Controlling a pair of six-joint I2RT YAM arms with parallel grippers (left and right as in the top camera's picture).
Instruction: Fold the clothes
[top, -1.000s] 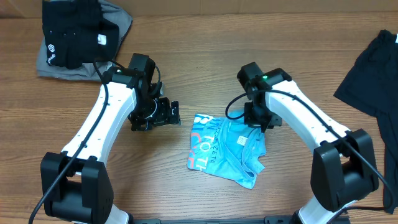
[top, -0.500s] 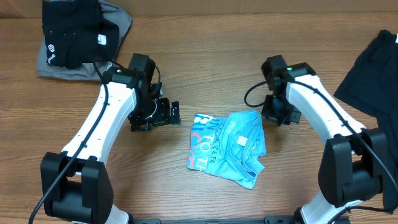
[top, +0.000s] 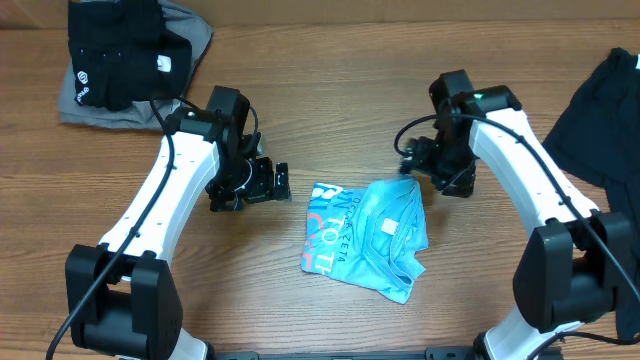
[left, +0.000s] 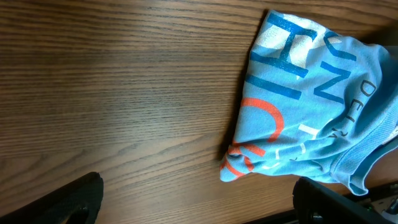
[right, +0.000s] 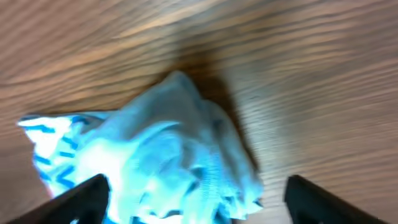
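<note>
the light blue t-shirt (top: 365, 240) lies on the wooden table (top: 320, 90), just toward 6 o'clock from the middle of the overhead view. it is gathered into a small, roughly rectangular packet with its white lettering and red-orange print facing up. the edge toward 9 o'clock is straight and flat. the side toward 4 o'clock is rumpled, with a ribbed hem or collar poking out, and the corner toward 1 o'clock is bunched up rather than laid flat.

the left gripper (top: 280, 182) sits at about 10 o'clock from the shirt, close to it but not touching. its fingers (left: 74, 199) are spread wide, with only bare wood between them. the right gripper (top: 410, 160) hangs just off the shirt's 1 o'clock corner. in its wrist view the jaws also stand wide apart, with the bunched cloth lying loose below them, so it grips nothing.

as for progress, a black garment (top: 115, 55) rests on a grey garment (top: 195, 35) at 10 o'clock of the table, and both look put aside in a pile. the blue shirt seems nearly finished, though i judge it needs that raised corner and the messy edge tidied. another black garment (top: 595, 120) at 3 o'clock lies spread out and partly out of frame, apparently not yet folded. so the task looks somewhere past halfway, with at least that piece left.
</note>
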